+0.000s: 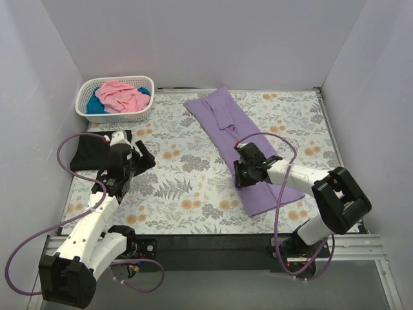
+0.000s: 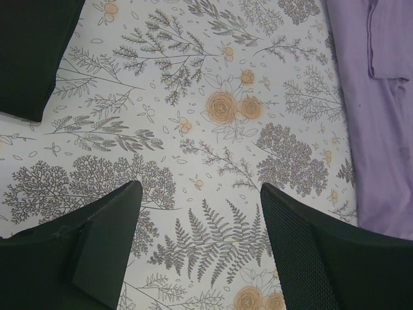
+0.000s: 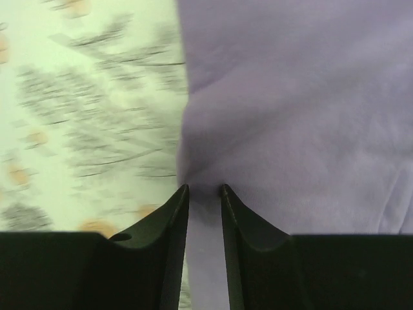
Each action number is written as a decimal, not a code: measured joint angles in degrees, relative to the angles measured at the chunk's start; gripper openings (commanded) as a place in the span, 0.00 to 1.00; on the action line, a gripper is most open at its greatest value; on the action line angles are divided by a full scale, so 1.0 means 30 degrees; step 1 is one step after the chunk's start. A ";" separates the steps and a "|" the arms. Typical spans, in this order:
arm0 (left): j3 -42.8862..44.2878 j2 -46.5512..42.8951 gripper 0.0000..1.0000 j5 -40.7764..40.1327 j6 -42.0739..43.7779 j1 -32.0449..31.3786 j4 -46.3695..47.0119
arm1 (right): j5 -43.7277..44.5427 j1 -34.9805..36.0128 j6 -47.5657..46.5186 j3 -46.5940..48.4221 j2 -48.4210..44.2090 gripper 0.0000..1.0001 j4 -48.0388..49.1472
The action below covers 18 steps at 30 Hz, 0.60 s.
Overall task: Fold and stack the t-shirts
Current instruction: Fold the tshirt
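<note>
The lavender t-shirt lies as a long folded strip running from the back centre to the front right of the floral cloth. My right gripper is shut on its left edge, with lavender fabric pinched between the fingertips in the right wrist view. The black t-shirt lies folded at the left edge; a corner of it shows in the left wrist view. My left gripper is open and empty above bare cloth, just right of the black shirt. The pink t-shirt and the teal t-shirt lie bunched in the basket.
The white lattice basket stands at the back left corner. White walls enclose the table on three sides. A purple cable loops over the lavender shirt's near end. The lavender shirt's edge also shows in the left wrist view.
</note>
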 measured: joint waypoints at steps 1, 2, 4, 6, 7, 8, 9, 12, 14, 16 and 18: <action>0.0000 0.0000 0.74 0.0000 0.0015 0.0000 -0.0007 | -0.0277 0.1100 0.0525 0.0270 0.0321 0.33 0.0182; 0.0000 0.0000 0.75 0.0015 0.0051 0.0000 -0.0015 | -0.0561 0.2127 0.1042 0.0721 0.0780 0.34 0.0240; 0.0000 0.0007 0.75 0.0073 0.0102 0.0000 -0.0015 | -0.1086 0.3832 0.1982 0.1916 0.1967 0.34 0.0270; 0.0000 0.0015 0.75 0.0131 0.0146 0.0000 -0.0007 | -0.1457 0.4998 0.2637 0.3585 0.3424 0.34 0.0044; 0.0000 0.0036 0.75 0.0175 0.0182 0.0000 -0.0015 | -0.1647 0.5566 0.2929 0.4758 0.4371 0.34 -0.0240; 0.0000 0.0066 0.75 0.0219 0.0197 0.0000 -0.0015 | -0.1734 0.5858 0.3009 0.5625 0.5020 0.34 -0.0481; 0.0000 0.0102 0.75 0.0233 0.0211 0.0000 -0.0015 | -0.1800 0.6200 0.3075 0.6666 0.5778 0.34 -0.0699; 0.0000 0.0197 0.75 0.0313 0.0270 0.0000 -0.0015 | -0.1778 0.6972 0.3053 0.8845 0.6856 0.34 -0.1377; -0.0007 0.0299 0.75 0.0401 0.0270 0.0000 -0.0015 | -0.1603 0.7198 0.3016 0.8990 0.6353 0.35 -0.1719; -0.0007 0.0444 0.75 0.0597 0.0262 0.0000 -0.0007 | -0.1122 0.7213 0.2994 0.8378 0.5166 0.36 -0.1953; -0.0015 0.0678 0.75 0.0845 0.0262 0.0000 0.0000 | -0.0335 0.7082 0.2987 0.6907 0.3089 0.39 -0.2178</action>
